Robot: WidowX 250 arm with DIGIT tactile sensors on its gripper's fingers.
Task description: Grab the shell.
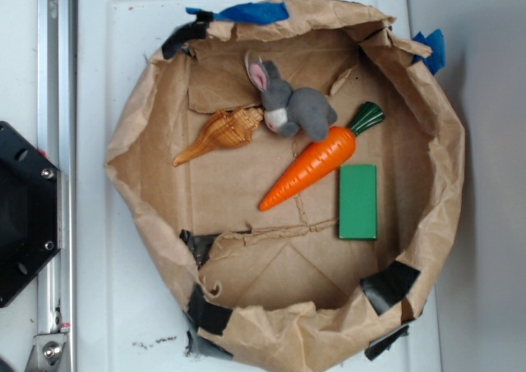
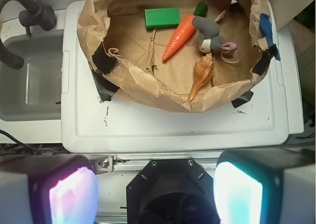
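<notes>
The shell [image 1: 222, 134] is a glossy orange-tan conch lying on the floor of a brown paper basin [image 1: 140, 134], its broad end touching a grey plush rabbit [image 1: 289, 105]. In the wrist view the shell [image 2: 201, 74] lies near the basin's near wall, point toward me. My gripper [image 2: 157, 194] hovers well back from the basin, above the black robot base [image 2: 170, 192]. It is open, its two glowing pads [image 2: 74, 197] far apart with nothing between them. The gripper is not seen in the exterior view.
A smooth orange toy carrot [image 1: 312, 165] with a green top lies beside the rabbit, and a green block [image 1: 358, 201] lies right of it. The basin sits on a white tray [image 2: 173, 130]. A sink [image 2: 29, 80] with a dark faucet is at the wrist view's left.
</notes>
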